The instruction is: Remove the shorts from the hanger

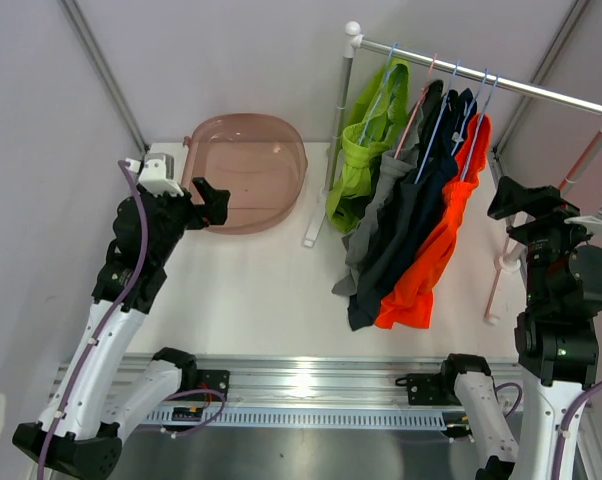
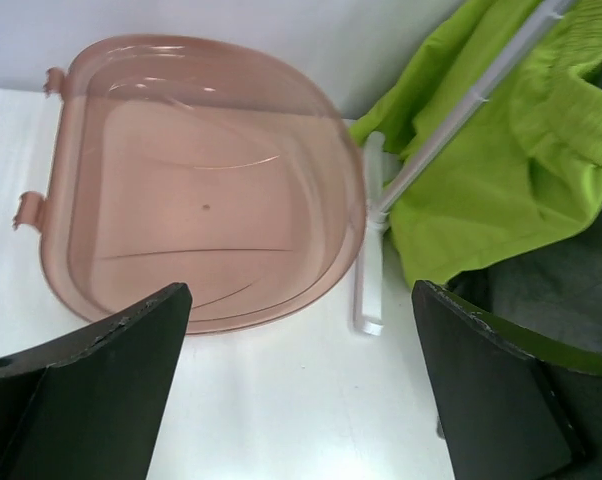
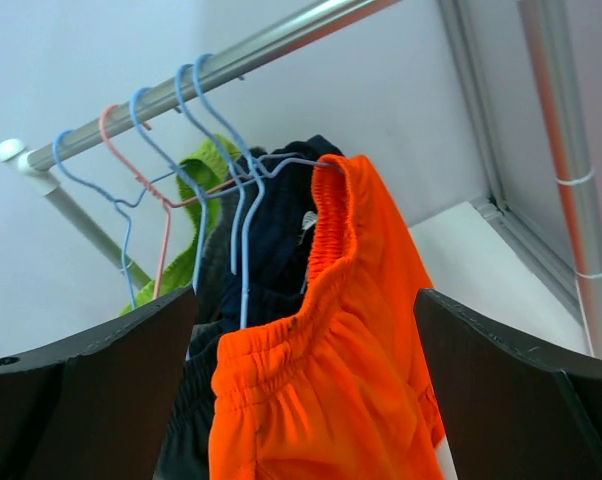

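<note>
Shorts (image 1: 411,220), apparently five, beside pink tub (image 1: 246,170)

Arms (image 1: 99,345) w/ white links, black joints, purple cables (image 1: 139,235); left gripper (image 2: 301,390) prob. matte black.

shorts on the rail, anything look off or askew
Nothing is spilled or damaged. The orange shorts hang lopsided, with the waistband bunched over their blue hanger, and are pressed against the navy shorts.

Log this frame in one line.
left fingers open, facing pink tub | right fingers open, facing orange shorts | shorts all on hangers on rail | removed: none
</note>
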